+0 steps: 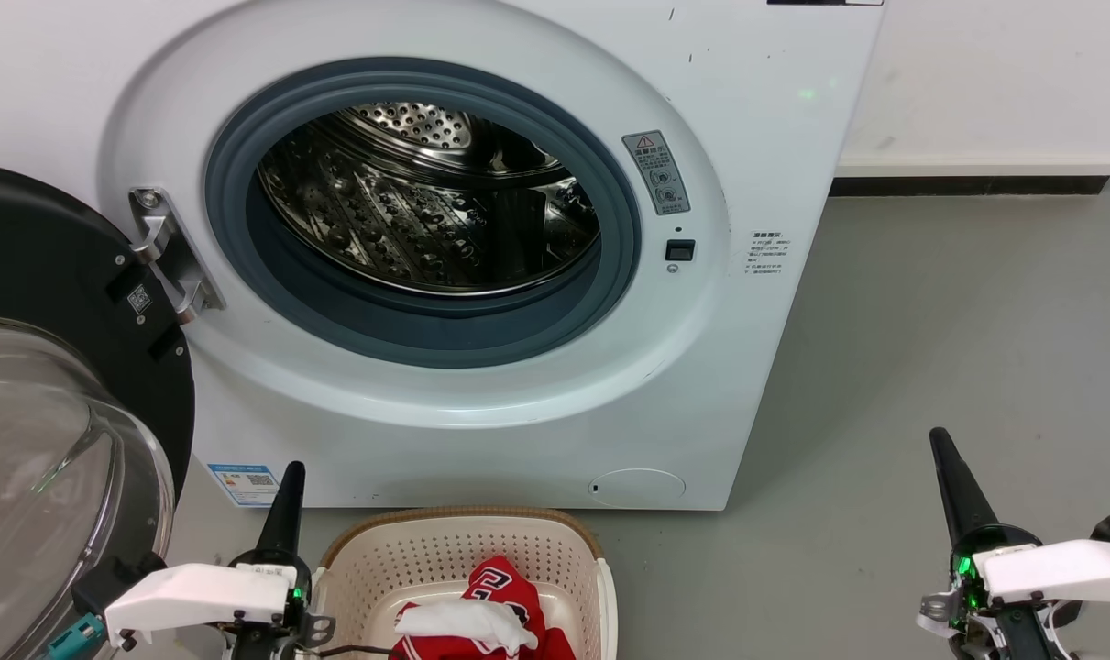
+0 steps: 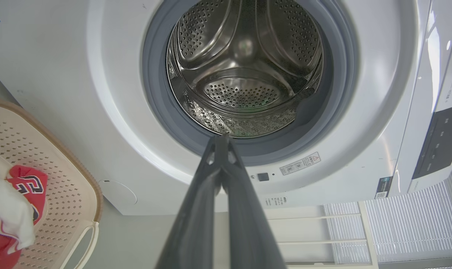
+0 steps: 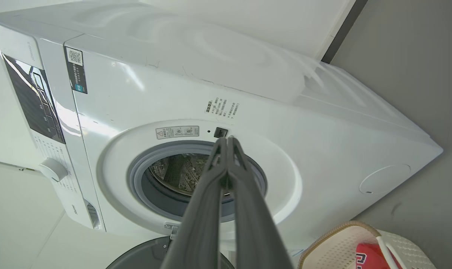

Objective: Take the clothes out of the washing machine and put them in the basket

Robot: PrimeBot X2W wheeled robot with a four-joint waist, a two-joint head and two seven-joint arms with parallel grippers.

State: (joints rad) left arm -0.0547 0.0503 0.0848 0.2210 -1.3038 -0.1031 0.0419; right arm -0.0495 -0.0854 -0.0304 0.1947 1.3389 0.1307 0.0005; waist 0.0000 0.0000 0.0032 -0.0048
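Red clothes (image 1: pixel 509 587) in basket (image 1: pixel 408 559) | beside left pincer (image 1: pixel 292 472), pressed together | right pincer (image 1: pixel 939 442) pressed together

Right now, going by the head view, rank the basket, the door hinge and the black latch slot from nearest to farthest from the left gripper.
1. Basket: on the floor, just right of the left gripper.
2. Hinge: higher up, at the left edge of the porthole.
3. Latch slot: across the porthole, at its right edge.
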